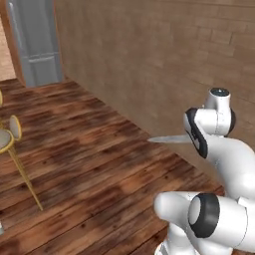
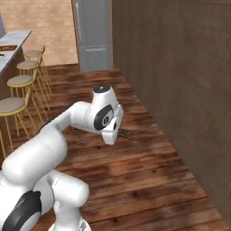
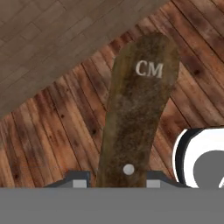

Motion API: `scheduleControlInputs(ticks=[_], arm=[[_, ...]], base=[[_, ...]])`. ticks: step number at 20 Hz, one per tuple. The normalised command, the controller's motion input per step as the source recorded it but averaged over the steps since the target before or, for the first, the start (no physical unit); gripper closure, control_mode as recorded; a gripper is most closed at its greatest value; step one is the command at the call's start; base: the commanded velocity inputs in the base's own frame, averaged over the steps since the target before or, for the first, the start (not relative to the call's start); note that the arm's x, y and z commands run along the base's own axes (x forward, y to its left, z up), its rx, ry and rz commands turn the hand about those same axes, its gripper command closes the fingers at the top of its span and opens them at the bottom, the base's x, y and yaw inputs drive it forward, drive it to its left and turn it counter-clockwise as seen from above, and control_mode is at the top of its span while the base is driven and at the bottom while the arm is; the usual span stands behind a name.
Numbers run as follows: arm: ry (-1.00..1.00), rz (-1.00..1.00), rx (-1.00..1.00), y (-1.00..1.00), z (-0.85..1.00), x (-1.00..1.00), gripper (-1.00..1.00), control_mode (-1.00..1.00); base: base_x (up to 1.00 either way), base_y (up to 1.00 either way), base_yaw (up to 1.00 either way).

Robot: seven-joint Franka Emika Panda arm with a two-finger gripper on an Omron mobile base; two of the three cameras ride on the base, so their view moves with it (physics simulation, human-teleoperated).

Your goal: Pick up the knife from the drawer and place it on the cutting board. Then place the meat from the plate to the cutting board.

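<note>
I am looking down the hand view and the knife (image 3: 138, 113) is sitting between the fingers (image 3: 114, 178): its dark brown handle, marked with the letters CM and a small pale rivet near the bottom, is rising straight up the middle of that picture from between the two tips. The fingers are closing on the handle from both sides, so they are gripping the knife.

From the left base view I am seeing the silver-grey blade (image 1: 169, 139) sticking out sideways from behind the arm's wrist, pointing left, roughly level and well above the wooden floor (image 1: 89, 164). In the right base view only a short dark piece of the knife (image 2: 124, 133) is showing just beside the lower end of the hand, over the floor planks.

The arm is standing folded up in front of the base, with the hand held high beside the brown brick-patterned wall (image 1: 149, 60). A grey refrigerator (image 2: 94, 34) is standing at the far end of that wall. On the left of the right base view, gold-legged stools (image 2: 20, 81) are lined up along a bench (image 2: 11, 43) with a pale top.
</note>
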Motion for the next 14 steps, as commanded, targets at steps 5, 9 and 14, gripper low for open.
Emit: scheduleControlInputs(ticks=[5, 9, 14], arm=[[0.0, 0.0, 0.0, 0.0, 0.0, 0.0, 1.0, 1.0], [0.0, 0.0, 0.0, 0.0, 0.0, 0.0, 1.0, 1.0], [0.0, 0.0, 0.0, 0.0, 0.0, 0.0, 1.0, 1.0]], base=[[1.0, -0.53, 0.58], [1.0, -0.73, 0.48], [1.0, -0.61, 0.46]])
